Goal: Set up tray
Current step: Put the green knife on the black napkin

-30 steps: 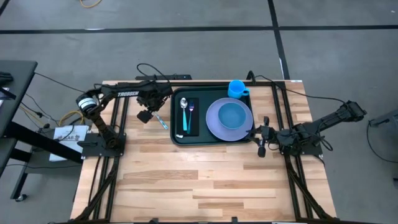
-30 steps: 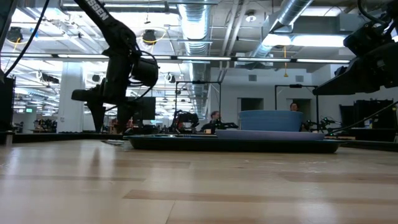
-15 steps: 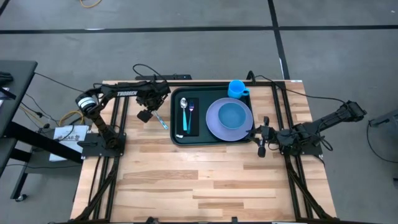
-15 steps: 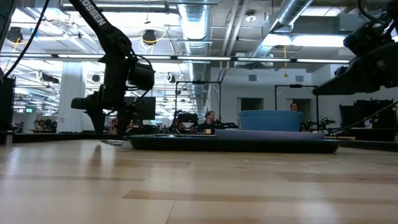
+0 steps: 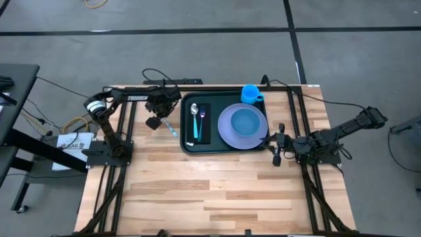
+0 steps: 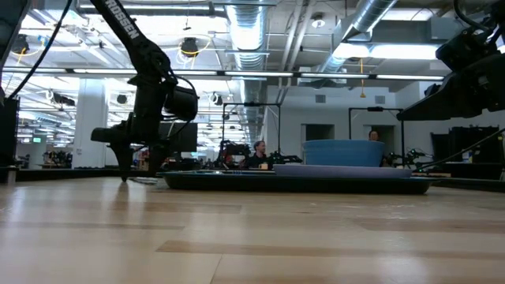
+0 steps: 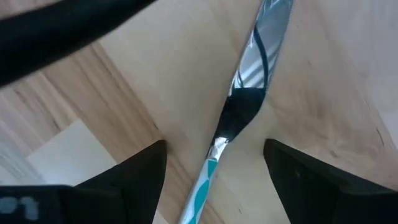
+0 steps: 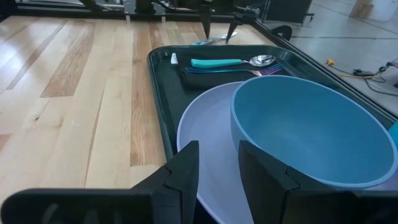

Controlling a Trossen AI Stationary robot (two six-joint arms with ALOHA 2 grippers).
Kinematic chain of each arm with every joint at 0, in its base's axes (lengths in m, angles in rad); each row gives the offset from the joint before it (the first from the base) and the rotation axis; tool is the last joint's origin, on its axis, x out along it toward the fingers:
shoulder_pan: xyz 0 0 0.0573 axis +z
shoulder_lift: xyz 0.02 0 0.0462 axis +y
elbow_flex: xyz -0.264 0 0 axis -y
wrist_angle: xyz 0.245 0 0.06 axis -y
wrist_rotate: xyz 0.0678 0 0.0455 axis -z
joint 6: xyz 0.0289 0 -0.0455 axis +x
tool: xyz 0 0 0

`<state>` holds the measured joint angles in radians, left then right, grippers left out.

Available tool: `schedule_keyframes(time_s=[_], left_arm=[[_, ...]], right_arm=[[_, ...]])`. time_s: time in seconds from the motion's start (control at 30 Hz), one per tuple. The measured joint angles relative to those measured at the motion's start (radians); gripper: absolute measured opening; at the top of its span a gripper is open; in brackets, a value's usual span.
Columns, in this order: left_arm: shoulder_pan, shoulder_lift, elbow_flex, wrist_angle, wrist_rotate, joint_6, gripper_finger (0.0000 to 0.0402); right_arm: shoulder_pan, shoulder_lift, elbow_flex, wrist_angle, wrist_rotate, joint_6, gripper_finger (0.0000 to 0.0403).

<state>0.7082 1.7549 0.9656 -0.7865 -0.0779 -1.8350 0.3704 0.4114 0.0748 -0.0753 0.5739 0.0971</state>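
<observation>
The dark green tray (image 5: 227,150) lies at the table's far middle. It carries a lavender plate (image 5: 227,131) with a blue bowl (image 5: 245,121), a blue cup (image 5: 250,93), and a spoon (image 5: 195,118) and fork on a black rectangle (image 5: 204,131). A teal-handled knife (image 5: 172,128) lies flat on the wood left of the tray. My left gripper (image 7: 214,146) points down over it, open, with one finger on each side of the knife (image 7: 245,106) where blade meets handle, close above the table. My right gripper (image 5: 276,150) waits, open, at the tray's right near corner.
The bowl (image 8: 305,130) and plate (image 8: 205,130) sit right in front of my right gripper (image 8: 217,162). Bare wood (image 5: 217,191) covers the whole near half of the table. Cables (image 5: 164,78) trail at the far edge behind my left arm.
My left gripper has come down toward the table over the knife, its fingers staying apart. The knife, the tray and my right arm have not moved.
</observation>
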Motion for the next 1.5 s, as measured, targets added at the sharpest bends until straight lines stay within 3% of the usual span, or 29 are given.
schedule_keyframes(time_s=[0.5,0.97,1.5], left_arm=[[0.020,0.048,0.028,-0.012,0.018,0.051,0.0252],[0.020,0.049,0.029,0.005,0.013,0.063,0.0137],[0.020,0.049,0.029,0.000,-0.002,0.087,0.0054]], right_arm=[[0.000,0.000,0.000,0.000,0.000,0.000,0.0107],[0.000,0.000,0.000,0.000,0.000,0.000,0.0107],[0.000,0.000,0.000,0.000,0.000,0.000,0.0107]])
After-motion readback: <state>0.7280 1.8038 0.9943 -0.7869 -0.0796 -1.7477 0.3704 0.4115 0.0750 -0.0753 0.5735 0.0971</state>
